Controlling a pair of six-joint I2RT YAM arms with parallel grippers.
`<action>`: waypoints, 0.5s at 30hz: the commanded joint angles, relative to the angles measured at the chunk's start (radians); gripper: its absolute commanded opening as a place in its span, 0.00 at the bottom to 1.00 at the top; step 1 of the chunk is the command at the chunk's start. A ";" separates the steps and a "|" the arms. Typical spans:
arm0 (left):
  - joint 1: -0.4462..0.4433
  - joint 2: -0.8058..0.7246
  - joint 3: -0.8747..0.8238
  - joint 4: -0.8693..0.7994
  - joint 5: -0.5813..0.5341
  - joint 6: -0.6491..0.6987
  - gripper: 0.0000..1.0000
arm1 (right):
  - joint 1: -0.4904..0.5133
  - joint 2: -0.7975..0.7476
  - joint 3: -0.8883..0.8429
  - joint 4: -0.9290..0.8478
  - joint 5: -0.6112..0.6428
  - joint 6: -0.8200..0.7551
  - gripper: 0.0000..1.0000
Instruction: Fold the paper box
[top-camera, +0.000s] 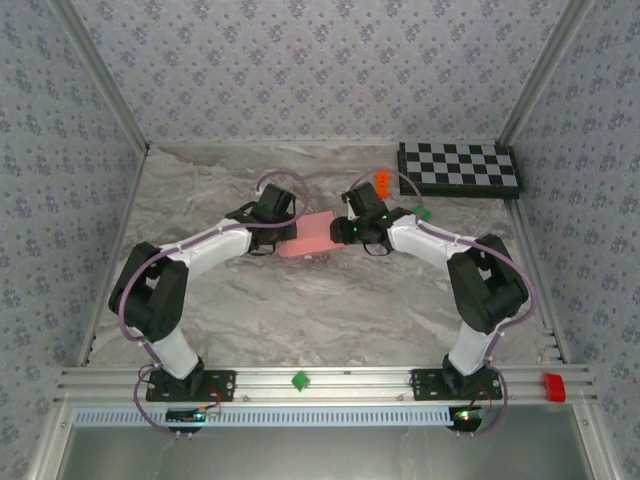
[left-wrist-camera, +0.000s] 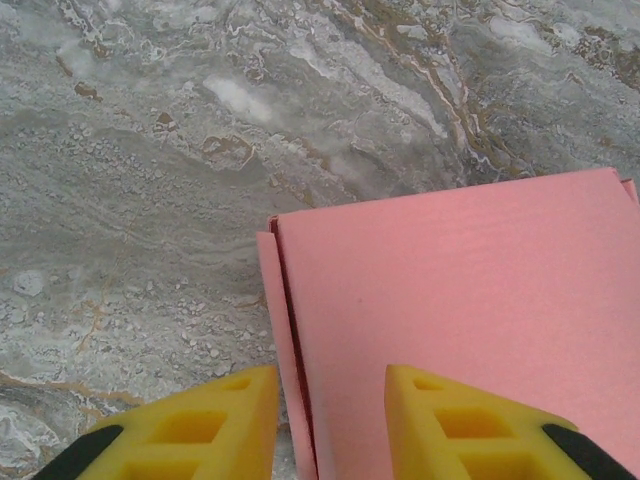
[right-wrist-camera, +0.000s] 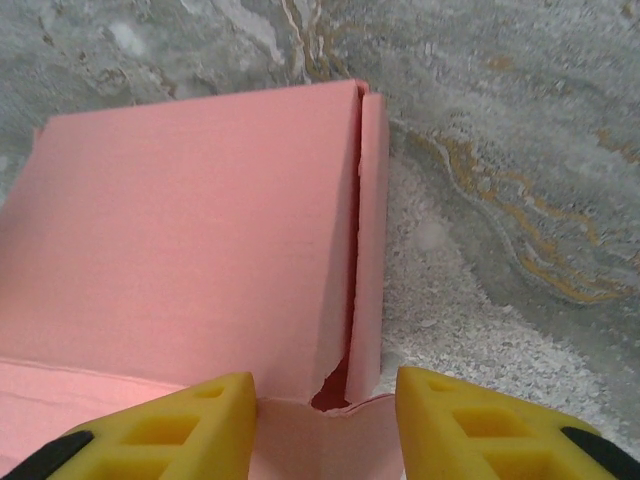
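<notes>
Overhead, checkerboard (top-camera: 459, 168) beyond paper box (top-camera: 312, 235).

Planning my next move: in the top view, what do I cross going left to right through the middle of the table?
left claw → paper box → right claw → orange toy → checkerboard

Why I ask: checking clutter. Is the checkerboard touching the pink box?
No, the checkerboard lies far right, apart from the paper box.

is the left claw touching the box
Cannot tell. The left wrist view shows the left claw straddling a side edge of the paper box, but no plain contact or gap.
</notes>
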 joint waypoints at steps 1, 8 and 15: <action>0.000 -0.004 -0.035 0.021 0.010 -0.022 0.34 | -0.006 0.033 0.030 -0.025 -0.025 -0.004 0.42; -0.001 0.013 -0.083 0.057 0.059 -0.051 0.34 | -0.009 0.083 0.067 -0.030 -0.033 -0.010 0.42; -0.002 0.017 -0.106 0.061 0.066 -0.062 0.34 | -0.009 0.128 0.107 -0.069 -0.015 -0.033 0.41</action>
